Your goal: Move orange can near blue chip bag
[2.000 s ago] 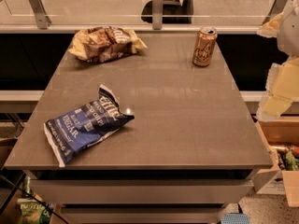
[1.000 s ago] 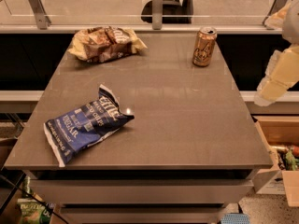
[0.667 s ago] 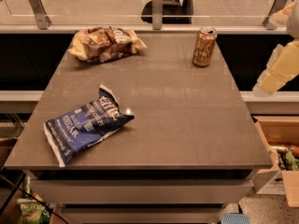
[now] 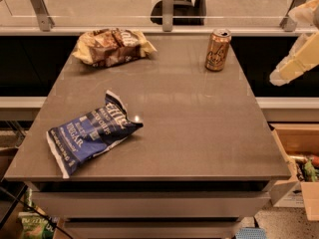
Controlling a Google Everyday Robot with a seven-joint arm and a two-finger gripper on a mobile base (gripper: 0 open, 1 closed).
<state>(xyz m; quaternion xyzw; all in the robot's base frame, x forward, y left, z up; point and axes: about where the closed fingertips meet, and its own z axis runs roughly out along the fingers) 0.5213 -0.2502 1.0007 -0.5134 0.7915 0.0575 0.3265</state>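
Note:
The orange can [image 4: 218, 50] stands upright at the far right of the grey table [image 4: 199, 133], copper-coloured with a silver top and a pale emblem. The blue chip bag [image 4: 90, 132] lies flat near the front left, navy with white lettering. My gripper [image 4: 282, 76] shows only as a pale cream shape at the right edge of the view. It hangs beyond the table's right side, to the right of the can and apart from it. It holds nothing that I can see.
A tan-and-brown chip bag [image 4: 112, 45] lies at the far left of the table. A glass barrier with metal posts [image 4: 168, 6] runs behind the table. A cardboard box [image 4: 299, 158] with items stands on the floor at the right.
The pale arm at the right edge has shifted toward the far side at about the same height. The can and both bags have not moved.

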